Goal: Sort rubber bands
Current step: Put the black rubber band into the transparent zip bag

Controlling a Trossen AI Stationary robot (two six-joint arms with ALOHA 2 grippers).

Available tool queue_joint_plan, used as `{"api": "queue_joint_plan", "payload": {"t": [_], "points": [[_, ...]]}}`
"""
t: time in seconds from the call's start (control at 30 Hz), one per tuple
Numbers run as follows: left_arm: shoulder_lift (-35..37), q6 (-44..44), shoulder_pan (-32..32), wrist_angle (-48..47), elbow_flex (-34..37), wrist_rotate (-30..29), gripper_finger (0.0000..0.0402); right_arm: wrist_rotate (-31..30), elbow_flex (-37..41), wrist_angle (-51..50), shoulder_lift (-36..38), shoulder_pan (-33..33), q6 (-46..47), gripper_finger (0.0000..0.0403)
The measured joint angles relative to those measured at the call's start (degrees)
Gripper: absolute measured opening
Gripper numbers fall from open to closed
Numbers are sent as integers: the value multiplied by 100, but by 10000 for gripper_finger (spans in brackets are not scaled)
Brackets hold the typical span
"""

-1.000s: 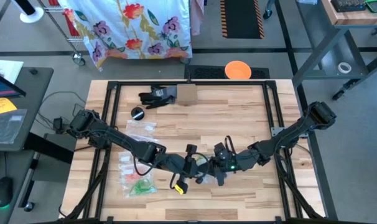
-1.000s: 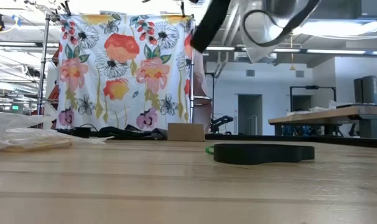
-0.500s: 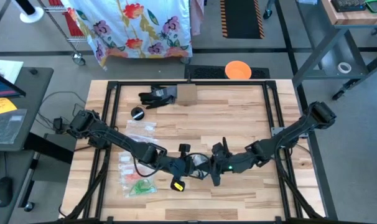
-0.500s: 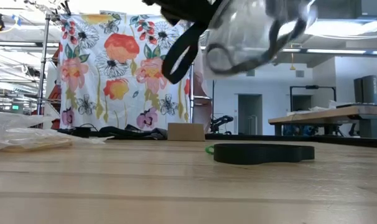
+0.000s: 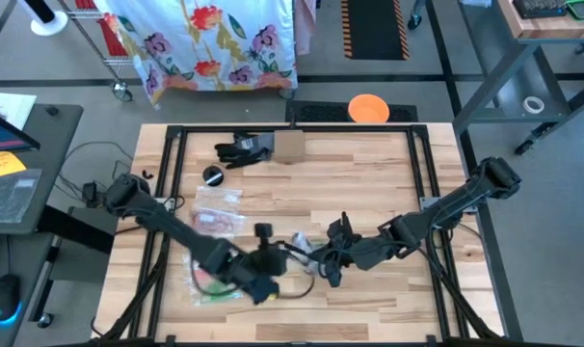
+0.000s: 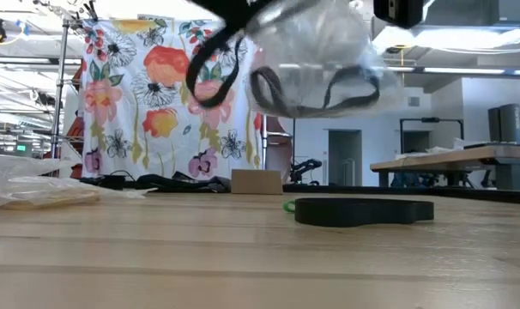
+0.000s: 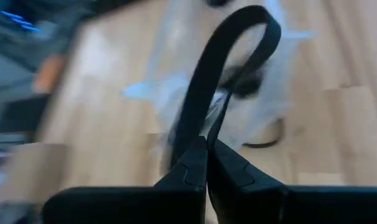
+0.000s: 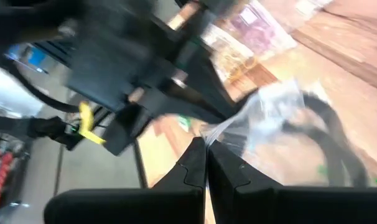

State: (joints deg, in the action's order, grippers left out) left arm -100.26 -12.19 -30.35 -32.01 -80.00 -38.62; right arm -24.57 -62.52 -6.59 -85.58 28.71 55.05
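my left gripper [image 7: 207, 144] is clenched on a black band [image 7: 229, 68]. my right gripper [image 8: 205, 146] pinches the clear bag [image 6: 316, 51], held above the table [image 5: 369, 183]; it seems to hold dark bands, though blurred.

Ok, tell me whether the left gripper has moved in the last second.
Yes. In the high view the left gripper has shifted toward the table's left side, closer to the zip bags lying there, and away from the right gripper.
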Motion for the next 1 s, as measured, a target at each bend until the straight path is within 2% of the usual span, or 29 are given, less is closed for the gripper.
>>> {"api": "queue_joint_plan", "payload": {"t": [0.23, 0.33, 0.43, 0.5, 0.6, 0.67, 0.87, 1.0], "points": [[449, -789, -997, -721, -106, -2777, 0, 133, -9, -46, 13, -47, 4, 0], [517, -843, -1334, -566, -106, -3482, 0, 179, -9, 141, 13, -105, 1, 0], [507, -573, -1412, -195, -106, -3920, 0, 274, -9, 577, 13, -204, -96, 0], [469, -419, -1307, -30, -108, -3876, 0, 425, -9, 857, 13, -271, -198, 0], [447, -303, -1055, 52, -97, -3252, 0, 547, -9, 1125, 13, -362, -298, 0], [453, -120, -885, 342, -34, -3066, 0, 670, -9, 1143, 13, -425, -306, 0], [454, 1170, -728, 1697, 58, -3024, 0, 696, -4, 884, 2, -531, -348, 0], [487, 2189, -846, 2419, 52, -3241, 0, 814, -4, 791, 2, -531, -411, 0]]}}
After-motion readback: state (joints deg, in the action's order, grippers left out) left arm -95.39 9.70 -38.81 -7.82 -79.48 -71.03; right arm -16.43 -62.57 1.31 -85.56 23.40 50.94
